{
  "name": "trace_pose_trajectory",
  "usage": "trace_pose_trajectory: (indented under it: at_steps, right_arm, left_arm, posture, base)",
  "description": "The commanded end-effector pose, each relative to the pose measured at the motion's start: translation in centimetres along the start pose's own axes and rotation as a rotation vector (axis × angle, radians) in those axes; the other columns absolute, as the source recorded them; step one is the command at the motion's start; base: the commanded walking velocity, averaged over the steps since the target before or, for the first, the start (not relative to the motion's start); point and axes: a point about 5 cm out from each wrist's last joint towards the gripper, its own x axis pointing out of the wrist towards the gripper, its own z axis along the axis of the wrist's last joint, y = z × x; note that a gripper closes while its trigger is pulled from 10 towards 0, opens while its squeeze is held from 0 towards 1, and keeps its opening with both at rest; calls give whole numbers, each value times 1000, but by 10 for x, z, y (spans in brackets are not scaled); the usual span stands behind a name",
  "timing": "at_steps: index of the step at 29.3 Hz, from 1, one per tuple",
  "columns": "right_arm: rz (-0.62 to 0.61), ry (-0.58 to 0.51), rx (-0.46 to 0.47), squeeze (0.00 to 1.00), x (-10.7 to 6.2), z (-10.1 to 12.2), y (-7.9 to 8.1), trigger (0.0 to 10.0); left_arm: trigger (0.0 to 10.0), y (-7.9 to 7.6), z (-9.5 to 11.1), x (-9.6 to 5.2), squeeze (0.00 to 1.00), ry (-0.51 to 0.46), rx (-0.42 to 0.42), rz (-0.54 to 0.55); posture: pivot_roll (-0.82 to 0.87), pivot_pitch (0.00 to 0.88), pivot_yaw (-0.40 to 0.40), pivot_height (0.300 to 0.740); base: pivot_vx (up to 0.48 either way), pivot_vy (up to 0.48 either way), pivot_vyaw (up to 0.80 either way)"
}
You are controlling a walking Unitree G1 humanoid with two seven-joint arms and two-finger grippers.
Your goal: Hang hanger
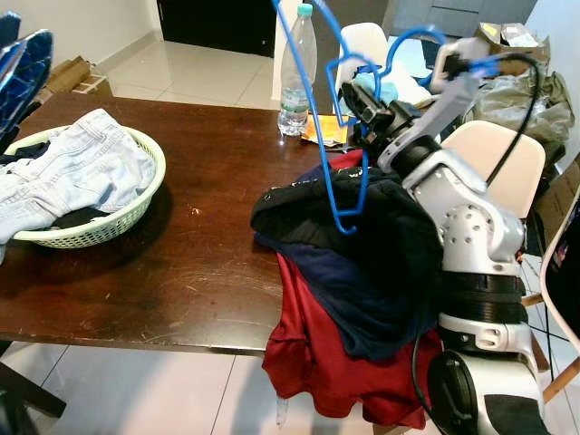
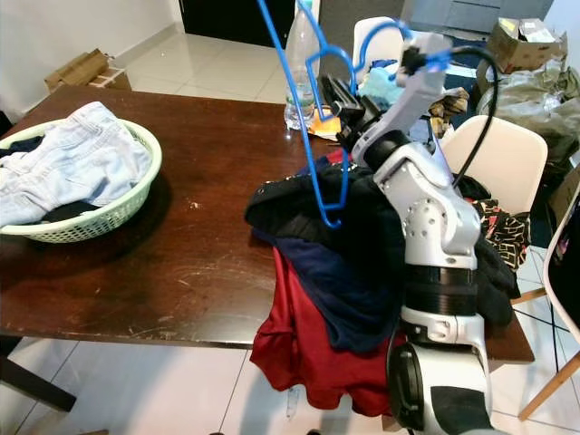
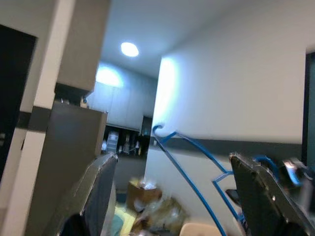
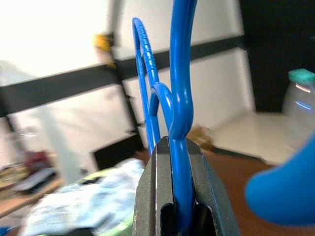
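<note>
A blue plastic hanger [image 1: 347, 227] stands nearly upright over the right half of the dark wooden table [image 1: 199, 263]. My right gripper [image 1: 361, 101] is shut on one of its thin bars. In the right wrist view the bar [image 4: 180, 73] runs straight up from between the closed fingers [image 4: 157, 196]. The hanger's lower corner hangs just above a black and navy garment [image 1: 381, 245] heaped on a red one [image 1: 317, 362] that droops over the table's front edge. My left gripper [image 3: 173, 160] is open and points up at the ceiling, its fingers [image 3: 101, 191] wide apart and the hanger [image 3: 189, 184] beyond them.
A pale green basket [image 1: 136, 213] holding light jeans [image 1: 72, 172] sits at the table's left end. A water bottle [image 1: 297, 72] stands at the far edge. White chairs [image 1: 498, 154] and cluttered boxes and bags [image 1: 521, 91] crowd the right side. Tiled floor lies beyond.
</note>
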Motion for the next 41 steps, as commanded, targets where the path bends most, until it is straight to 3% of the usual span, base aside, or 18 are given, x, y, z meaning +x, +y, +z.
trace_pose_trajectory:
  at_steps: [1, 5, 6, 7, 9, 12, 13, 14, 15, 17, 18, 19, 20, 24, 26, 29, 31, 41]
  right_arm:
    - [28, -15, 12, 0, 0, -2, 6, 10000]
    - [-103, -15, 17, 0, 3, -8, -5, 10000]
    - [-132, 0, -34, 0, 5, -12, -6, 10000]
    - [-132, 0, -34, 0, 5, -12, -6, 10000]
    - [-136, 30, -131, 0, 7, -20, -4, 10000]
    - [-82, 63, -165, 0, 7, -30, 7, 10000]
    - [-82, 63, -165, 0, 7, -30, 7, 10000]
    - [-74, 70, -169, 0, 6, -32, 9, 10000]
    - [-74, 70, -169, 0, 6, -32, 9, 10000]
    - [-76, 85, -172, 0, 6, -36, 10, 10000]
    - [-76, 85, -172, 0, 6, -36, 10, 10000]
    - [-98, 101, -188, 0, 7, -40, 9, 10000]
    - [-111, 109, -193, 0, 8, -42, 8, 10000]
    - [-123, 115, -199, 0, 9, -45, 8, 10000]
    - [-123, 125, -210, 0, 10, -47, 8, 10000]
    - [-82, 163, -264, 0, 9, -56, 15, 10000]
    - [-76, 174, -279, 0, 8, -59, 16, 10000]
    - [-117, 185, -294, 0, 9, -65, 13, 10000]
  left_arm:
    - [10000, -1, -8, 1, 0, 2, -21, 20]
    - [10000, 1, -28, 6, 0, 45, -2, 137]
    - [10000, 5, -35, 9, 0, 66, 31, 227]
    - [10000, 5, -35, 9, 0, 66, 31, 227]
    - [10000, 12, -50, 10, 0, 137, 104, 413]
    - [10000, 18, -55, 2, 0, 258, 351, 553]
    - [10000, 18, -55, 2, 0, 258, 351, 553]
    - [10000, 20, -53, -1, 0, 292, 431, 588]
    - [10000, 20, -53, -1, 0, 292, 431, 588]
    - [10000, 33, -48, -15, 0, 378, 603, 707]
    - [10000, 33, -48, -15, 0, 378, 603, 707]
    - [10000, 44, -41, -33, 0, 437, 709, 825]
    - [10000, 50, -40, -43, 0, 454, 726, 891]
    - [10000, 55, -39, -54, 0, 466, 742, 963]
    - [10000, 59, -41, -66, 0, 475, 719, 1029]
    - [10000, 67, -50, -105, 0, 488, 632, 1191]
    - [10000, 68, -53, -113, 0, 497, 627, 1220]
    - [10000, 75, -64, -118, 0, 462, 560, 1164]
  posture:
    - [188, 104, -40, 740]
    - [190, 101, -40, 740]
    - [190, 101, -40, 740]
    - [190, 101, -40, 740]
    - [198, 101, -39, 740]
    - [204, 109, -47, 740]
    - [204, 109, -47, 740]
    - [207, 110, -50, 740]
    - [207, 110, -50, 740]
    - [213, 113, -55, 740]
    - [213, 113, -55, 740]
    - [220, 116, -58, 740]
    - [222, 119, -59, 740]
    - [222, 119, -59, 740]
    - [224, 121, -60, 740]
    - [220, 122, -61, 740]
    - [225, 128, -67, 740]
    - [229, 129, -75, 740]
  base:
    - [0, 0, 0]
    - [0, 0, 0]
    - [0, 0, 0]
    - [0, 0, 0]
    - [0, 0, 0]
    - [0, 0, 521]
    - [0, 0, 781]
    - [0, 0, 781]
    - [0, 0, 781]
    - [0, 0, 788]
    - [0, 0, 788]
    - [0, 0, 794]
    - [0, 0, 0]
    - [0, 0, 0]
    - [0, 0, 0]
    - [0, 0, 463]
    - [0, 0, 800]
    - [0, 0, 367]
